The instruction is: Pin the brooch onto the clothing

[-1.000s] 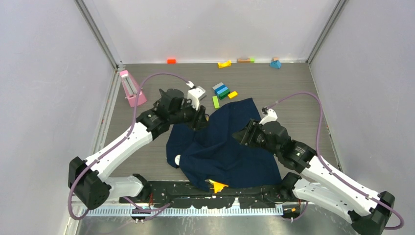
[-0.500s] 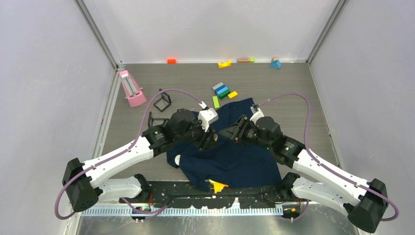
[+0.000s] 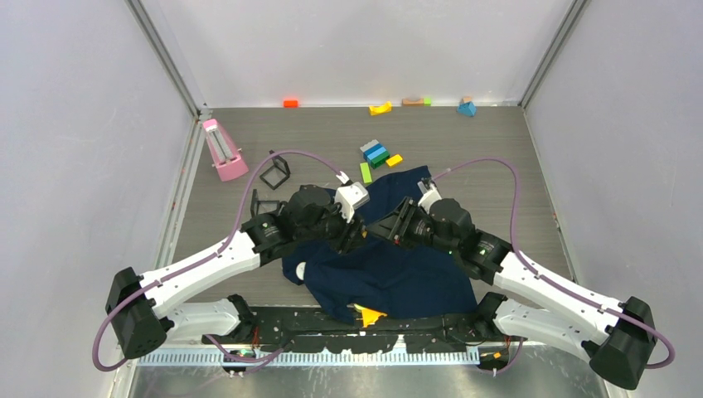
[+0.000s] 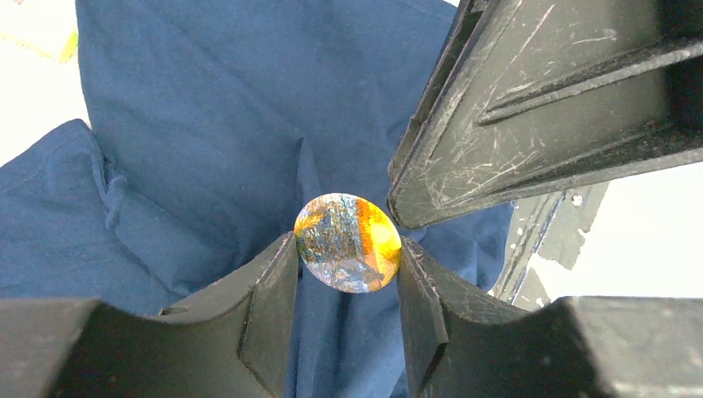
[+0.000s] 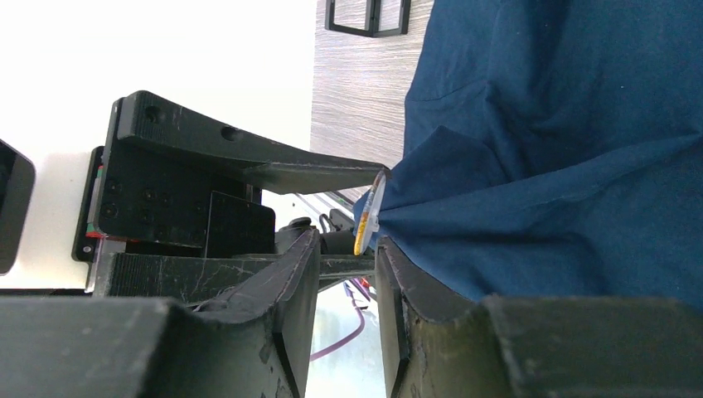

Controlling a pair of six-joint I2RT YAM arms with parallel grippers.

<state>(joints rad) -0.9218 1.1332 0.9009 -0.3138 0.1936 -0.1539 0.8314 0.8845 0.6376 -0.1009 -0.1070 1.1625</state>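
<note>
Right now my left gripper (image 3: 356,235) pinches the brooch (image 4: 348,243) by its rim, one finger on each side, with its shiny orange face turned to the left wrist camera. The brooch is well above the shirt (image 4: 207,124), whose navy cloth lies below without touching the brooch's back. My right gripper (image 5: 346,240) sits just beside it, fingers a narrow gap apart with nothing between them that I can see. Both grippers meet over the middle of the shirt, which lies on the table (image 3: 249,149).
</note>
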